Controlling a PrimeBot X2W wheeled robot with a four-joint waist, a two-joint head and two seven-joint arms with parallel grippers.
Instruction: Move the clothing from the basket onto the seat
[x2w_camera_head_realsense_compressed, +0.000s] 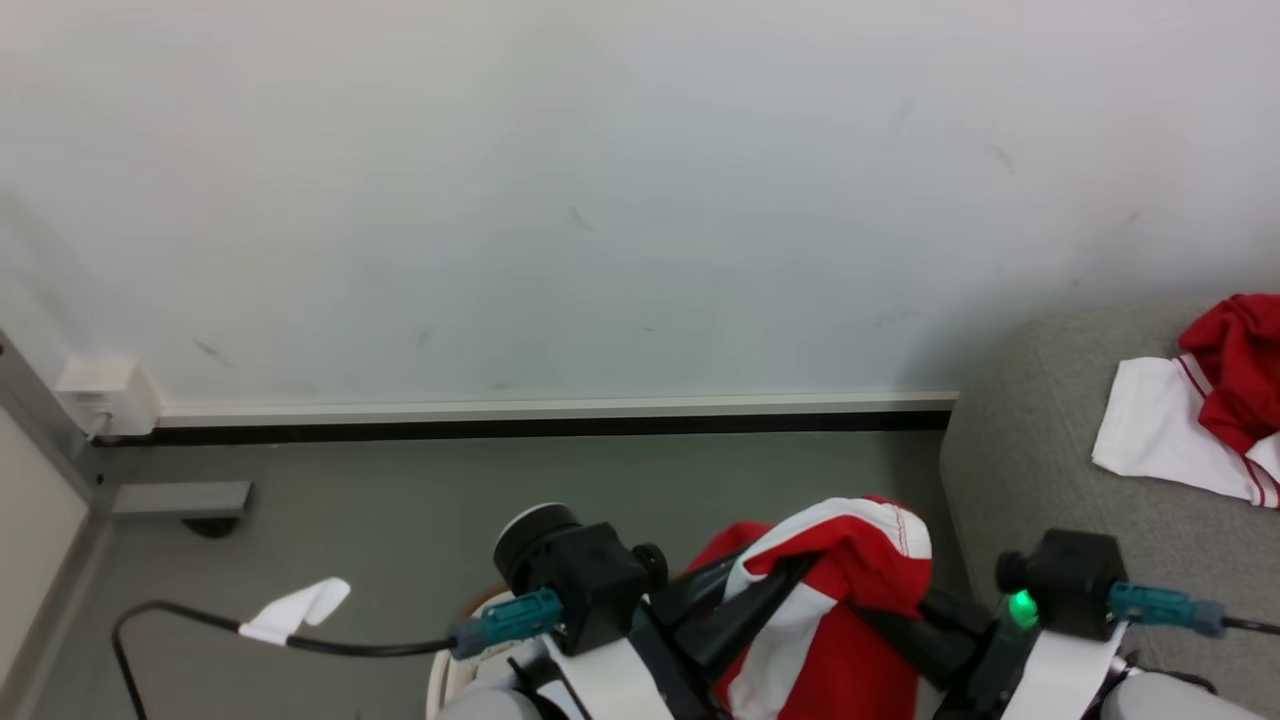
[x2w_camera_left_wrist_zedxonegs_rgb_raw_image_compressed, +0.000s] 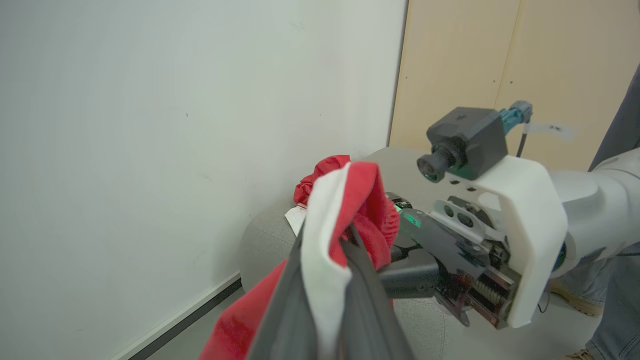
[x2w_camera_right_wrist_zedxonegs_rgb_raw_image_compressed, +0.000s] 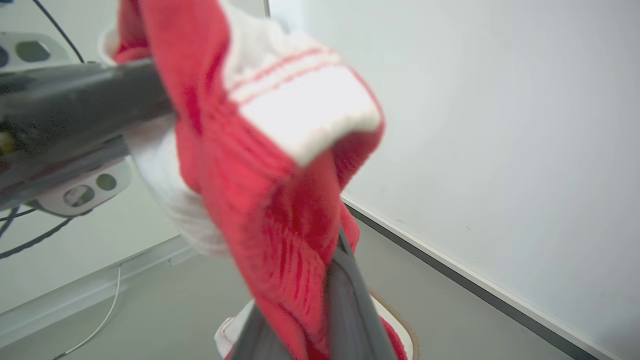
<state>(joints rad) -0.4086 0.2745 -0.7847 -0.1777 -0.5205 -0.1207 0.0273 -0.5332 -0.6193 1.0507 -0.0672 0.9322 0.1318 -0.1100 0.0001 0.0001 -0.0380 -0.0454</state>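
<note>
Gripping one red and white shirt between them, both claws meet in mid-air. The left claw is closed tight, its two dark fingers pinching a fold of white and red cloth near the shirt's top edge. The rest of the shirt hangs down below that claw. The right claw comes in from the other side, its tips just beside the left claw's. It too is closed (or very nearly so), with red cloth bunched between its fingers, as the right wrist view shows. A white cuff with thin red stripes flops over above the right claw's fingers.

The basket sits on the floor below the two claws, its cream wall and brown rim band peeking out under the hanging shirt. What lies inside it cannot be made out past the shirt and arms. The grey sofa stands to the right of the right claw, near but not touching it. More red and white clothes lie on the sofa, well apart from both claws.

Beyond the claws rises a pale wall with a dark skirting strip at its foot. To the left of the left claw, a black cable with a white tag trails over the floor. In the left wrist view a person's leg in jeans stands behind the right arm.
</note>
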